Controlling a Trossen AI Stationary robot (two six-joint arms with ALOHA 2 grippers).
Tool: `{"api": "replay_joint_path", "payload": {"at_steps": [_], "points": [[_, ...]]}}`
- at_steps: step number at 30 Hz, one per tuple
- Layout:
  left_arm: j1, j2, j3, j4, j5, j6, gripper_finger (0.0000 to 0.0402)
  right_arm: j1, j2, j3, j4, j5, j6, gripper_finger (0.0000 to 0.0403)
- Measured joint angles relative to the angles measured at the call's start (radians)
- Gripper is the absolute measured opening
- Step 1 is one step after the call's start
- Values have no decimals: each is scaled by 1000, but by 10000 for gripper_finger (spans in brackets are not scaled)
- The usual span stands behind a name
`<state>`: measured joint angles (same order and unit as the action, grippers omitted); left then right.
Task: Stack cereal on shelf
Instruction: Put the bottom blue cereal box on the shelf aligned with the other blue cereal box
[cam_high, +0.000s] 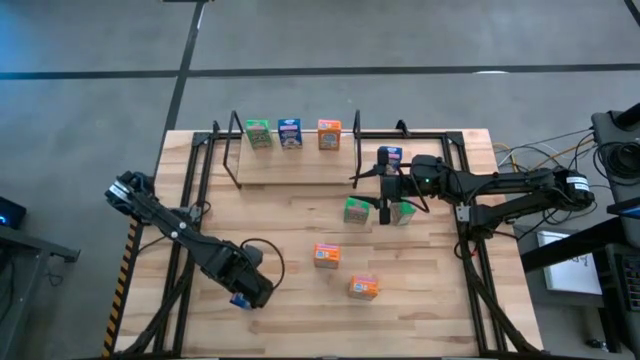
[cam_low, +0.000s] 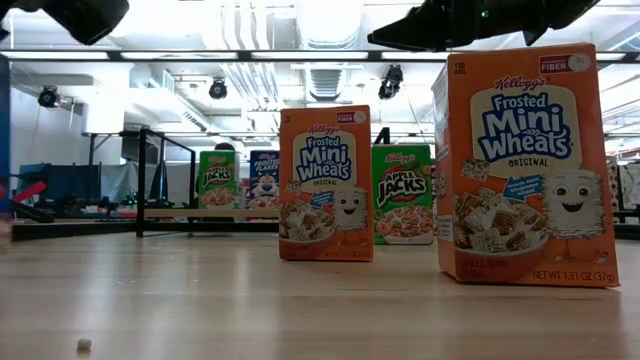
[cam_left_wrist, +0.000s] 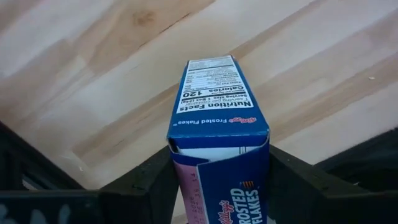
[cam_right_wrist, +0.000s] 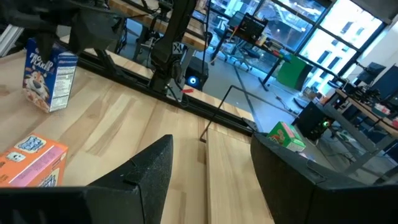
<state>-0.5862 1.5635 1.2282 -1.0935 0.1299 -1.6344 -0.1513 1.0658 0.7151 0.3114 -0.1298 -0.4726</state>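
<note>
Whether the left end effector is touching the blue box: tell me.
Touching. The left wrist view shows the left end effector with both fingers pressed against the sides of the blue box.

My left pincer (cam_high: 243, 297) sits at the near left of the tabletop (cam_high: 280, 215), clamped on a blue box (cam_left_wrist: 219, 134); bare wood lies open around it. The middle of the tabletop has boxes on it. Three boxes (cam_high: 290, 133) line the shelf's back edge; its front strip is free, bounded by wire brackets (cam_high: 232, 150) at either end. Two orange boxes (cam_high: 345, 272) stand near the middle. My right pincer (cam_high: 384, 190), fingers apart, hangs between a green box (cam_high: 355, 210) and another just beside it; a blue box (cam_high: 389, 155) stands close behind.
</note>
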Motion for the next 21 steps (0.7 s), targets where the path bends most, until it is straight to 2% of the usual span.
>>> {"api": "replay_joint_path", "payload": {"at_steps": [8, 12, 16, 21], "points": [[109, -41, 12, -64, -16, 197, 185, 0, 0, 0, -31, 0, 30, 206], [177, -42, 93, -208, -31, 337, 185, 0, 0, 0, -33, 0, 44, 206], [235, -43, 195, -288, -144, 529, 185, 0, 0, 0, -58, -1, 62, 206], [329, -44, 303, -295, -309, 837, 185, 0, 0, 0, -83, -1, 88, 206]]}}
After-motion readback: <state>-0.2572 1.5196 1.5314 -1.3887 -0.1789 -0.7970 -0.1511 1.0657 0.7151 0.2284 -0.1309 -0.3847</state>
